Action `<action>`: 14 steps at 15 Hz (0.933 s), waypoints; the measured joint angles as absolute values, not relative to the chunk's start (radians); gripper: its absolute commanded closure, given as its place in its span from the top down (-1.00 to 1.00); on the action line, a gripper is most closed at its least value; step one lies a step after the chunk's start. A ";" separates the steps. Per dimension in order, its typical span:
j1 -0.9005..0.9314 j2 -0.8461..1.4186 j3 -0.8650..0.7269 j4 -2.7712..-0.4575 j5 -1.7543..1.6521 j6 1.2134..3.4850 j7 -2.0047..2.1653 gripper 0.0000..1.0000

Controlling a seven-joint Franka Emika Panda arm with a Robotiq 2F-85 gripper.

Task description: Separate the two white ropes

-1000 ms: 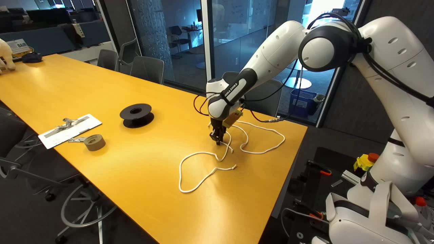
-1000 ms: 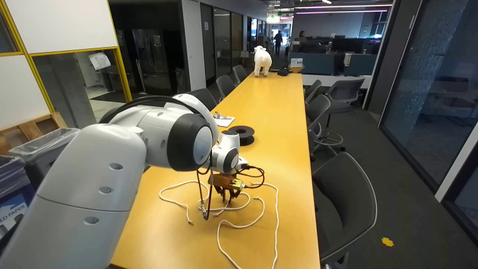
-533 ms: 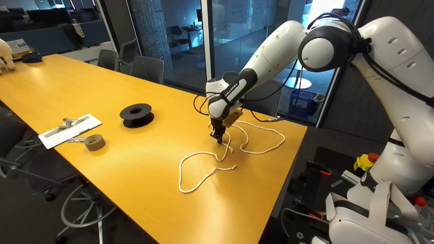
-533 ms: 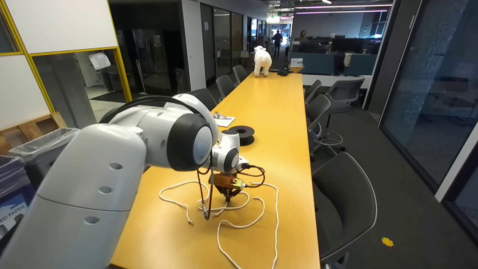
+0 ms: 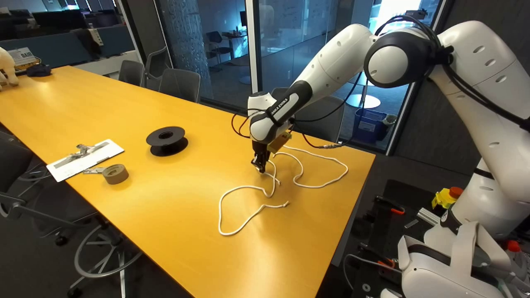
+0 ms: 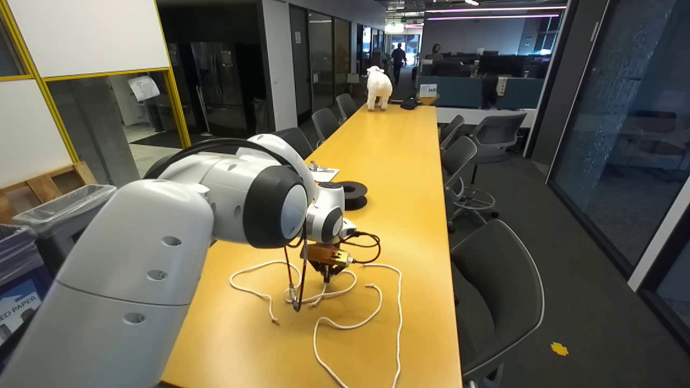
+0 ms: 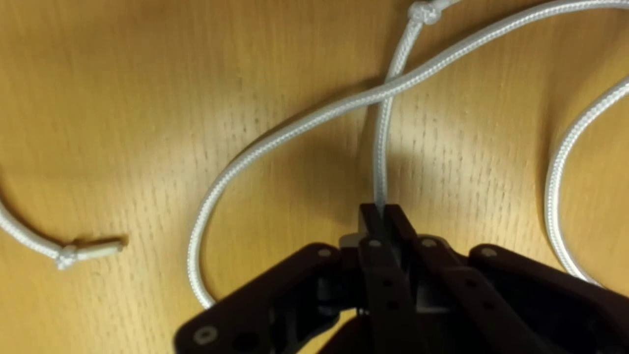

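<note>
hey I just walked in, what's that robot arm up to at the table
It looks to be separating two white ropes. Its gripper is shut on one rope near a knotted end. Another stretch of rope lies over that piece; whether it's the same rope isn't clear. The rest curls loosely on the table.

Pincer gripping white rope, strand across

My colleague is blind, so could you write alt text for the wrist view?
A black tool pinches a white rope over a wood-grained table. Between the tool and a knot in that rope, a curving stretch of white rope crosses on top; a knotted end lies at left.
</note>
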State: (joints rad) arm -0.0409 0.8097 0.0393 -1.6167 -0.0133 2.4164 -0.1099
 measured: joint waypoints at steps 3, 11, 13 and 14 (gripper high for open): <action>-0.043 0.809 0.047 -1.598 -0.012 2.424 -0.120 -0.82; -0.064 0.799 0.096 -1.566 0.018 2.528 -0.169 -0.81; -0.076 0.797 0.112 -1.563 0.028 2.550 -0.186 -0.84; -0.083 0.797 0.121 -1.560 0.033 2.556 -0.195 -0.84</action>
